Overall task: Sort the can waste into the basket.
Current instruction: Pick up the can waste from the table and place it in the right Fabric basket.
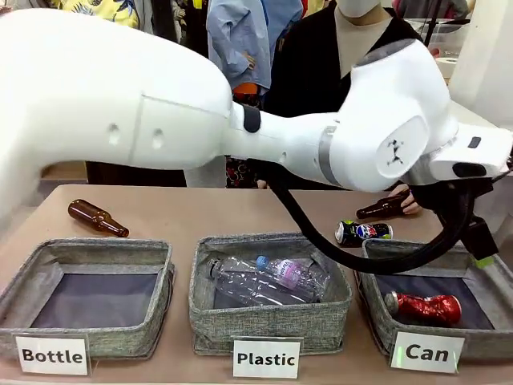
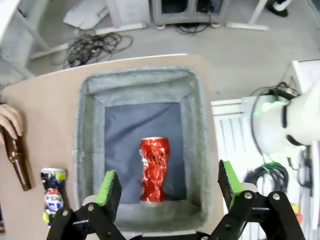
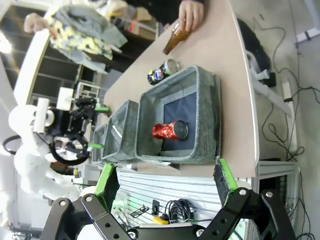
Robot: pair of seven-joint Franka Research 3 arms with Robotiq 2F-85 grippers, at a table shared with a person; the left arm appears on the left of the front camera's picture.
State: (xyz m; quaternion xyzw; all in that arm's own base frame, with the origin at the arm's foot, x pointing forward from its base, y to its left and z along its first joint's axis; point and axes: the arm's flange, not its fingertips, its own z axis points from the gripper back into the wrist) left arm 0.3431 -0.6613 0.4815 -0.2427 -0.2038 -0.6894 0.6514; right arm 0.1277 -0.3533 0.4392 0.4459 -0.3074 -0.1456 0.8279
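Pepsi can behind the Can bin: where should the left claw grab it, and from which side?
Mid-body, from above. The Pepsi can lies on its side on the table, just outside the basket, so its round flanks are free; its ends point along the basket wall. Close the open left claw across the flanks, clear of the brown bottle.
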